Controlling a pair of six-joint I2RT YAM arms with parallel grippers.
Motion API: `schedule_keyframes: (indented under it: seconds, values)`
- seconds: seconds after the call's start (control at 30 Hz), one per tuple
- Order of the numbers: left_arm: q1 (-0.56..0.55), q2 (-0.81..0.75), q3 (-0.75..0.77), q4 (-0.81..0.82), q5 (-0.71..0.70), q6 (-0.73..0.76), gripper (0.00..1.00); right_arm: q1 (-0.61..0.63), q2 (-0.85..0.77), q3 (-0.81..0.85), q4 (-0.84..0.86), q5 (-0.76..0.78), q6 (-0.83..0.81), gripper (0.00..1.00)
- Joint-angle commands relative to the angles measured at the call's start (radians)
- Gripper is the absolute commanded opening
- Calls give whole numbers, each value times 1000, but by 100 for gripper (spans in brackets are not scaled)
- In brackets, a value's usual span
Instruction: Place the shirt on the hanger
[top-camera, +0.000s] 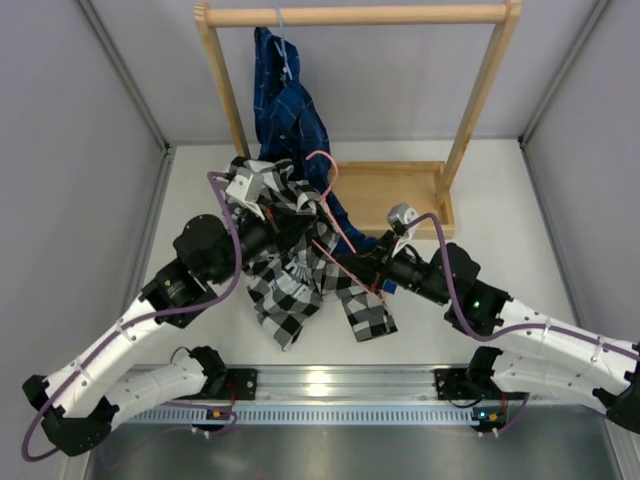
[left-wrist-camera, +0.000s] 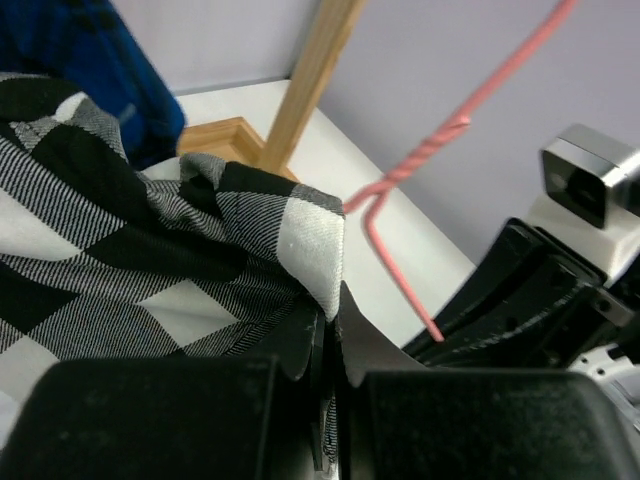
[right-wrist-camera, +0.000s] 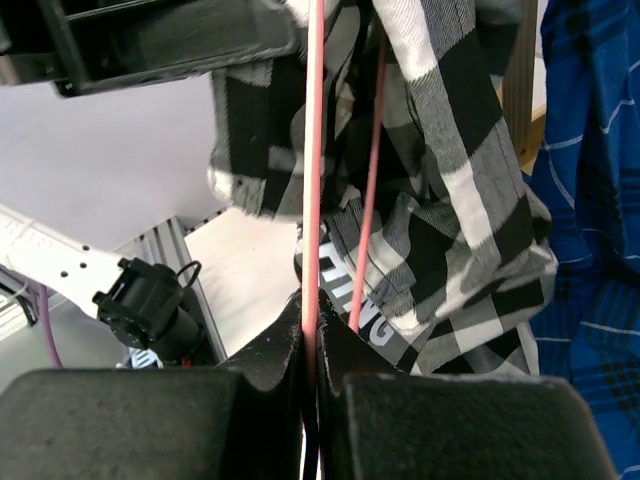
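Observation:
The black-and-white checked shirt (top-camera: 300, 270) hangs bunched between the arms above the table; white lettering shows in the right wrist view (right-wrist-camera: 440, 190). My left gripper (top-camera: 262, 232) is shut on a fold of its fabric (left-wrist-camera: 200, 240), pinched between the fingertips. The pink wire hanger (top-camera: 328, 205) runs through the shirt, hook up. My right gripper (top-camera: 368, 272) is shut on one pink wire (right-wrist-camera: 312, 180); a second wire passes just right of it. The hanger's twisted neck (left-wrist-camera: 430, 150) shows in the left wrist view.
A wooden rack (top-camera: 360, 15) stands at the back with a dark blue plaid shirt (top-camera: 285, 105) on a light blue hanger. Its wooden base tray (top-camera: 400, 195) lies right behind the grippers. Grey walls close both sides.

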Motion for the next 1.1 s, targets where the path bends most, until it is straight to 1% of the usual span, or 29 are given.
schedule_keyframes:
  seconds: [0.0,0.13,0.2,0.3,0.37,0.4,0.43,0.47,0.53,0.57,0.6,0.67,0.7,0.77,0.8,0.83,0.87,0.9,0.97,1.0,1.07]
  values:
    - [-43,-51,-26,232,148,-30,0,12,5,64,149,31,-27,0]
    - [-69,-48,-12,243,235,1,0,12,-4,48,237,5,-35,0]
    - [-84,-48,1,242,250,31,0,14,-7,40,260,-12,-46,0]
    - [-86,-83,27,234,219,88,1,11,-15,29,266,-40,-56,0]
    - [-86,-100,55,190,206,143,5,11,-41,14,298,-67,-58,0]
    - [-86,-99,73,174,220,162,5,12,-50,2,308,-70,-59,0]
    - [-86,-94,104,126,246,215,5,11,-67,0,311,-73,-62,0]
    - [-86,-81,113,110,314,246,5,12,-76,0,314,-73,-69,0]
    - [-86,-67,123,87,359,299,15,12,-90,-3,327,-86,-84,0]
    - [-86,-56,130,55,411,316,25,11,-94,-8,340,-92,-89,0]
    - [-86,-35,141,30,445,335,48,11,-98,-23,370,-98,-93,0]
    - [-86,-13,197,-51,476,379,65,11,-105,-38,393,-106,-96,0]
    - [-86,1,221,-76,450,392,97,11,-105,-54,397,-98,-101,0]
    - [-86,10,294,-152,394,441,98,7,-114,-80,410,-90,-105,0]
    - [-86,22,320,-177,331,464,98,7,-116,-92,419,-84,-99,0]
    - [-86,28,348,-200,301,511,98,3,-120,-104,447,-84,-95,0]
    - [-86,38,409,-224,269,534,98,-2,-124,-129,462,-86,-86,0]
    - [-86,51,441,-278,220,559,98,-5,-127,-146,482,-90,-82,0]
    - [-86,93,509,-323,206,625,98,-11,-134,-188,539,-90,-73,0]
    - [-86,111,568,-367,206,680,98,-14,-134,-201,554,-102,-66,0]
    - [-86,176,624,-425,214,743,98,-19,-131,-216,565,-124,-66,0]
